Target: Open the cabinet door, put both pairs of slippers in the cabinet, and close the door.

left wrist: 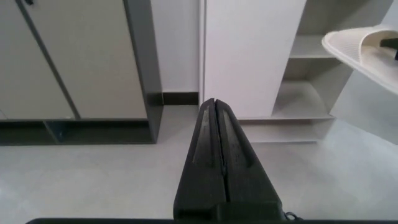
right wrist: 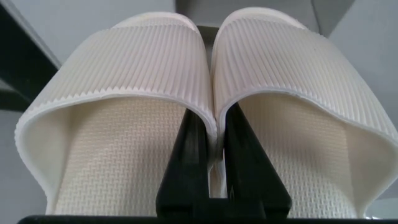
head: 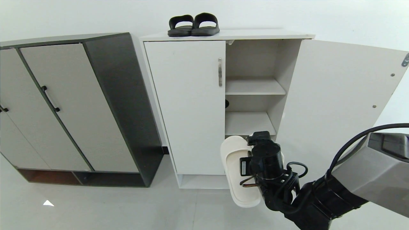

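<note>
Your right pincer is clenched on the pair of cream slippers, pinching their touching inner strap edges. It holds them in the air before the white cabinet, near its lower shelf. The right door stands open. Black slippers sit on the cabinet's top. Your left pincer is pressed together, empty, above the floor.

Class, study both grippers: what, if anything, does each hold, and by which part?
The right gripper holds the pair of white slippers, pinching the inner edges of their two straps together. The left gripper is shut and holds nothing.
</note>
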You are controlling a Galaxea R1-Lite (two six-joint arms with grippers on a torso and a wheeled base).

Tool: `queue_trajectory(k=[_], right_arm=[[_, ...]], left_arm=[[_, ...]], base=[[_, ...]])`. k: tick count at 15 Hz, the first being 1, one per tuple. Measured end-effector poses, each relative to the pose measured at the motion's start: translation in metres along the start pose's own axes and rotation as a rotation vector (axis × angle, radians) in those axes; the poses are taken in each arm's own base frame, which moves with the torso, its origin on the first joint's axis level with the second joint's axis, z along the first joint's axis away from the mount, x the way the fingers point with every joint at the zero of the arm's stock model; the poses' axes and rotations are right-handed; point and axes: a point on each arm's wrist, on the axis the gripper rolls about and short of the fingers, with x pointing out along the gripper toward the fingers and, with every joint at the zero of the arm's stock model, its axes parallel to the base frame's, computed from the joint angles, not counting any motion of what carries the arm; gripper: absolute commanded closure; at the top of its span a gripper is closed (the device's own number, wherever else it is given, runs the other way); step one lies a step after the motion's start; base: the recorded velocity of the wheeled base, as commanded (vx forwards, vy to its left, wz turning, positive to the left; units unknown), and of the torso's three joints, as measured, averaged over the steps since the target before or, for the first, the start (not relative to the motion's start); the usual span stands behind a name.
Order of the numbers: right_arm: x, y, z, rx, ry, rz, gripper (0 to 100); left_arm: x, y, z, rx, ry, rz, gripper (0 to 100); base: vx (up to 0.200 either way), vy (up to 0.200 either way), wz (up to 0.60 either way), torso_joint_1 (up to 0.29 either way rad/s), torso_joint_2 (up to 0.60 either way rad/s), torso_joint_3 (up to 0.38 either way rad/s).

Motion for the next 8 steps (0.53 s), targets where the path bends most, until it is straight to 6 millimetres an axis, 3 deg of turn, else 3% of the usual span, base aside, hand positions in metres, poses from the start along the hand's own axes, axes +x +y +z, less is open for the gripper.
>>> queue_trajectory(k=[8], right_arm=[[0.013, 0.008, -0.012, -0.020, 0.012, -0.008, 100]], left_arm=[[0.000, 0.000, 0.000, 0.001, 0.000, -0.001, 100]], base=[[0.000, 0.000, 0.00, 0.000, 0.00, 0.000]])
